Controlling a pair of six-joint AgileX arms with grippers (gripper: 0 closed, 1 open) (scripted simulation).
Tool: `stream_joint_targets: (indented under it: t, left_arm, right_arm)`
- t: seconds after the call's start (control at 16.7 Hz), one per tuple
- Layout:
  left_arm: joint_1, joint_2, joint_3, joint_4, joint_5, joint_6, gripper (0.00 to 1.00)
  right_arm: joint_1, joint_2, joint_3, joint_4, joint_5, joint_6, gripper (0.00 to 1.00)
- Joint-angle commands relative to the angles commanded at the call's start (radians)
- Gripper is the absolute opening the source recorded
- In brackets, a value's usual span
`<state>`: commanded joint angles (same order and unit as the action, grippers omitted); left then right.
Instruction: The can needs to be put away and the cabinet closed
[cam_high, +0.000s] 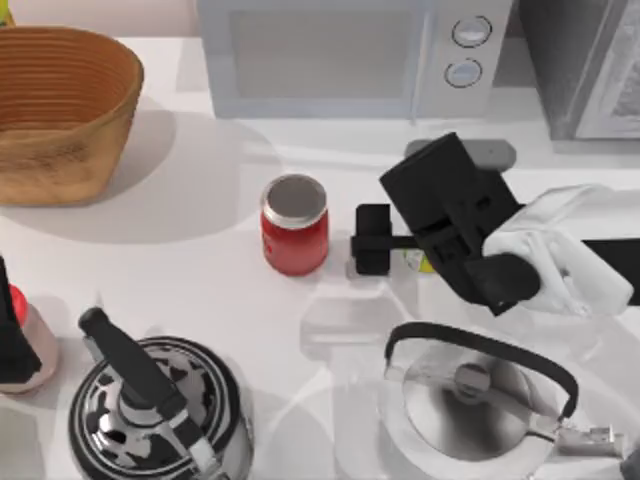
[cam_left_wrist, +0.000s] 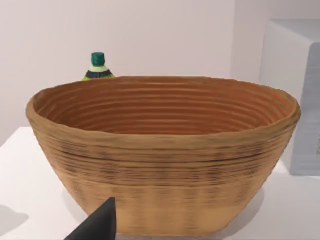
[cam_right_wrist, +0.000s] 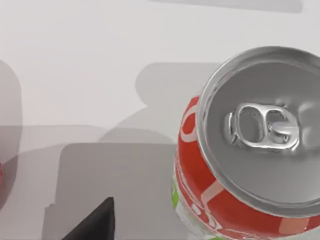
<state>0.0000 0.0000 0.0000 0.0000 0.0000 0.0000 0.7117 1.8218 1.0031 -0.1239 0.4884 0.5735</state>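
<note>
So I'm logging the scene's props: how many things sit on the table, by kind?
Kettles: 2 (patterned kettle, silver kettle)
Jars: 1 (red jar)
Cans: 1 (can, under the right gripper)
Baskets: 1 (basket)
Bottles: 2 (green-capped bottle, red-topped bottle)
Microwaves: 1 (microwave)
Total: 8

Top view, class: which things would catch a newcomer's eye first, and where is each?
The black right gripper hangs over the middle of the table, beside the red jar, with the can just under it. A big woven basket fills the far left corner. Two kettles sit along the near edge: a black-patterned kettle at left and a silver kettle at right.
</note>
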Motion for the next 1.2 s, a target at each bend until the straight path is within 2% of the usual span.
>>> stream_joint_targets:
  t: [0.36,0.66,0.96,1.2]
  left_arm:
    - [0.0,0.0,0.0,0.0,0.0,0.0,1.0]
    - [0.0,0.0,0.0,0.0,0.0,0.0,1.0]
    - [0.0,0.0,0.0,0.0,0.0,0.0,1.0]
    - [0.0,0.0,0.0,0.0,0.0,0.0,1.0]
  right_arm:
    - [-0.024,0.026,0.021,0.015,-0.013,-0.022,1.0]
    - [-0.072,0.188,0.071,0.142,-0.04,-0.062,1.0]
    - [-0.076,0.202,0.076,0.156,-0.043,-0.065,1.0]
    - [-0.076,0.202,0.076,0.156,-0.043,-0.065,0.7]
